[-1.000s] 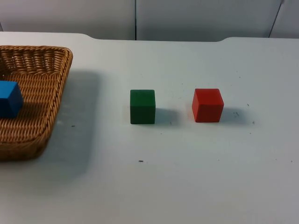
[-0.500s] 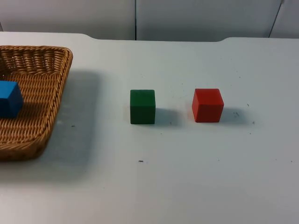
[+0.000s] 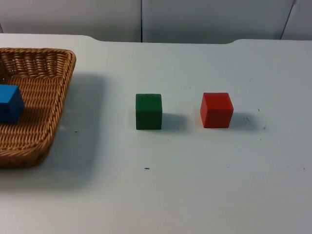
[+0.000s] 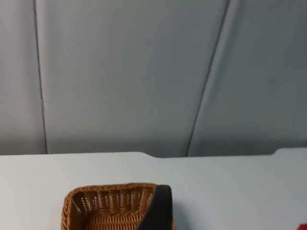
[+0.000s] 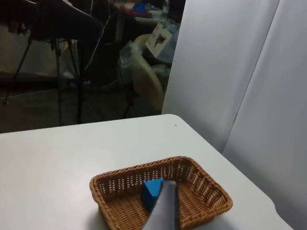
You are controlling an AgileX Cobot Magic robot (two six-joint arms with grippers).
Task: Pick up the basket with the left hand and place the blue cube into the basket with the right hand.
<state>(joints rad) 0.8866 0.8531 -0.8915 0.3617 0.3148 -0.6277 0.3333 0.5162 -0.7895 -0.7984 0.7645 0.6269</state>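
Observation:
A woven wicker basket (image 3: 66,73) sits at the table's left edge in the top view, partly cut off by the picture. The blue cube (image 3: 9,103) lies inside it on the woven floor. The left wrist view shows the basket (image 4: 105,203) from a distance, with my left gripper (image 4: 157,211) held back from it and not touching it. My right gripper (image 5: 164,211) also stands well away from the basket (image 5: 211,191), and the blue cube (image 5: 151,189) is in there too. Nothing is held by either gripper.
A green cube (image 3: 148,111) stands near the middle of the white table, and a red cube (image 3: 216,109) a short way to its right. The grey partition wall (image 3: 195,19) closes the far side. Tripods and clutter lie beyond the table in the right wrist view.
The basket with the blue cube has stayed where it was. The green and red cubes have not moved.

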